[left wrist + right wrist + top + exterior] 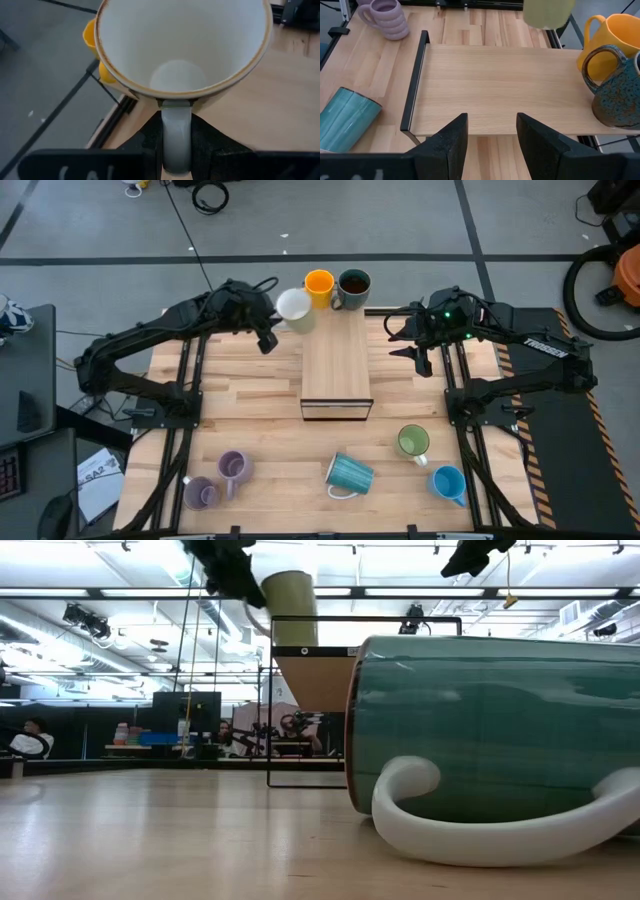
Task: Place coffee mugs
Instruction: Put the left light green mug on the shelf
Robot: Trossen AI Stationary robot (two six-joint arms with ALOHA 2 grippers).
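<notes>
Glazed ceramic, pale yellow-green outside and white inside, forms the mug [293, 307] held by the left gripper [176, 150]. Its jaws are closed narrowly on the mug's white handle, gripping the loop from both sides, with the mug mouth facing the wrist camera. In the overhead view the mug hangs at about eleven o'clock, at the far left corner of a raised wooden shelf [336, 360] with a dark frame that stands mid-counter [250, 420]. An orange mug [319, 284] and a dark teal mug [352, 285] already stand on the shelf's far end, at twelve o'clock, just beside the carried one.

The mug looks rigid, smooth and likely slippery; it would chip if knocked against its neighbours. The handle is a sensible hold, though the body may swing about that narrow grip, so a gentle set-down seems wise.

The right gripper [491, 135] waits at about two o'clock beside the shelf, jaws partly open and empty.

Still on the counter: two lilac mugs [232, 467] at seven o'clock, a ribbed teal mug [349, 474] lying on its side at six, a green mug [412, 442] and a bright blue mug [448, 482] at five.
</notes>
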